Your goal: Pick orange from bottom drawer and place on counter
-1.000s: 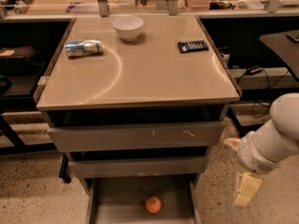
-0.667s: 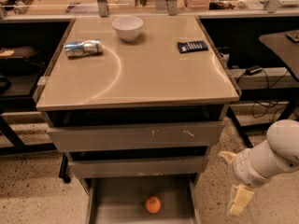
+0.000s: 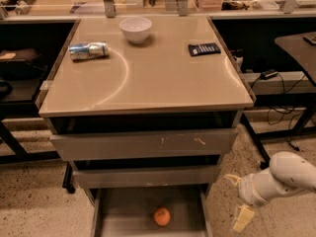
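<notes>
One orange [image 3: 162,216] lies exposed in the open bottom drawer [image 3: 126,209], reachable from above, while the pincer [image 3: 237,199], spread wide and empty, hangs low to its right, apparently readied for grasping.

Glossy tan counter [image 3: 163,78], matt grey metal bottom drawer [image 3: 127,212], smooth pale plastic end effector [image 3: 237,200] beside it

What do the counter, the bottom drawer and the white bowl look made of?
The counter: glossy tan laminate or plastic, judging by sheen and arc marks. The bottom drawer: matte grey, probably painted metal, thin flat walls. The white bowl: smooth, ceramic or plastic, unclear. The gripper hangs right of the drawer, jaws open.
</notes>
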Robot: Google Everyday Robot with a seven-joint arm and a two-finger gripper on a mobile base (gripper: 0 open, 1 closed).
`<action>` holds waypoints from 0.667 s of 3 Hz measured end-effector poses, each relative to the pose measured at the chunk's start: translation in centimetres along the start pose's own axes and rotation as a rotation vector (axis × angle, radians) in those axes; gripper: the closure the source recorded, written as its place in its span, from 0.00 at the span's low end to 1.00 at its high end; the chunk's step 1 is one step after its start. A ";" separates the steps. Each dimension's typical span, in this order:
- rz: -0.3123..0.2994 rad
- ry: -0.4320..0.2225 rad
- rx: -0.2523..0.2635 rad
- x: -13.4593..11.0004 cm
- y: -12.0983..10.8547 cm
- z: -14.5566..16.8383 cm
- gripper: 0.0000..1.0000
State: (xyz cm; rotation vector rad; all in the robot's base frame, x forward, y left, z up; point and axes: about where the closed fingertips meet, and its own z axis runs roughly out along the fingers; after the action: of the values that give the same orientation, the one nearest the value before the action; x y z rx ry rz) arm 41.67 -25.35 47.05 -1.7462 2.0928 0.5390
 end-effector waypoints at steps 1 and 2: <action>0.014 -0.012 -0.021 0.5 0.5 1.3 0.00; -0.003 -0.007 -0.022 0.3 0.7 1.3 0.00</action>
State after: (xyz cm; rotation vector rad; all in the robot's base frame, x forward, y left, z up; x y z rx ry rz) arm 40.93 -24.85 45.79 -1.7563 2.0868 0.5691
